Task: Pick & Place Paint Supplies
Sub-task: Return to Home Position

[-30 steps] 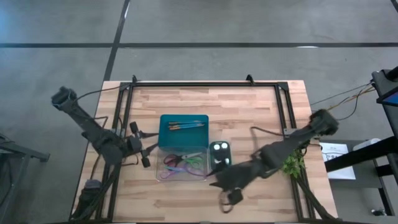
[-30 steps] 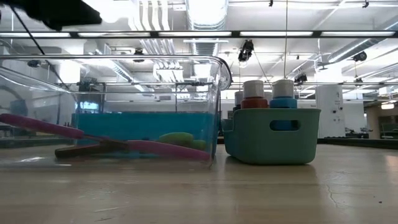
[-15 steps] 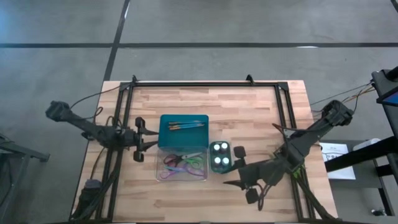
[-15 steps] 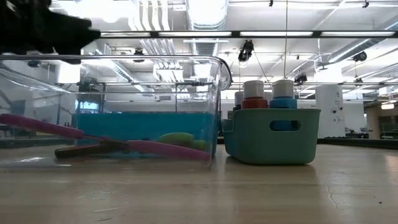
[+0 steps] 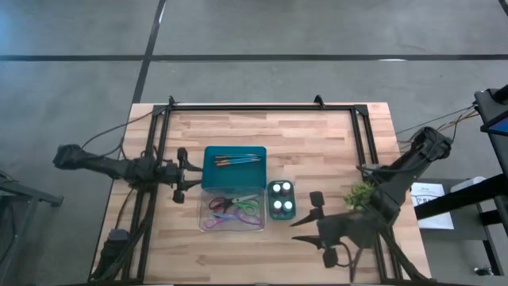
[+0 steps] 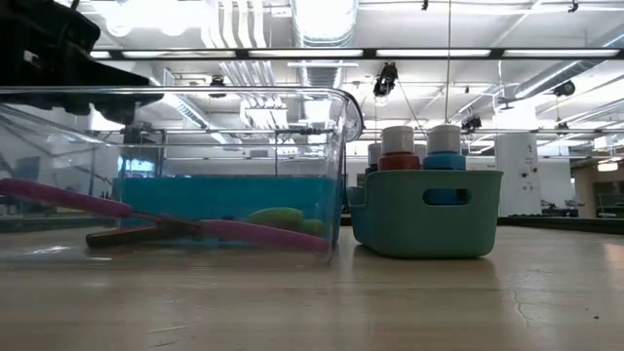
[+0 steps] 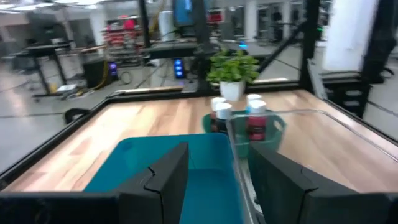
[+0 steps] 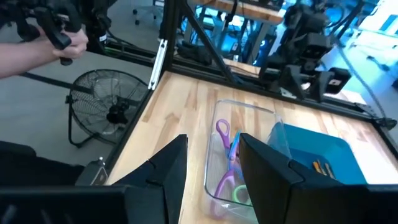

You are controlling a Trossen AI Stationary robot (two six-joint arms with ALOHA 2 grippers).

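High view: left hand (image 5: 182,172), right hand (image 5: 323,228) both spread, empty; scissors (image 5: 230,210) perhaps tangled in clear bin (image 5: 201,216).

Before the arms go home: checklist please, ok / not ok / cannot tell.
1. Left gripper, beside the teal bin: jaws open, empty. Ok.
2. Right gripper, off to the side of the caddy: jaws open, empty. Ok.
3. Scissors inside clear bin: ok.
4. Brushes in teal bin: ok.
5. Four bottles upright in caddy: ok.
6. Right arm clear of sprig: cannot tell, they overlap from above.
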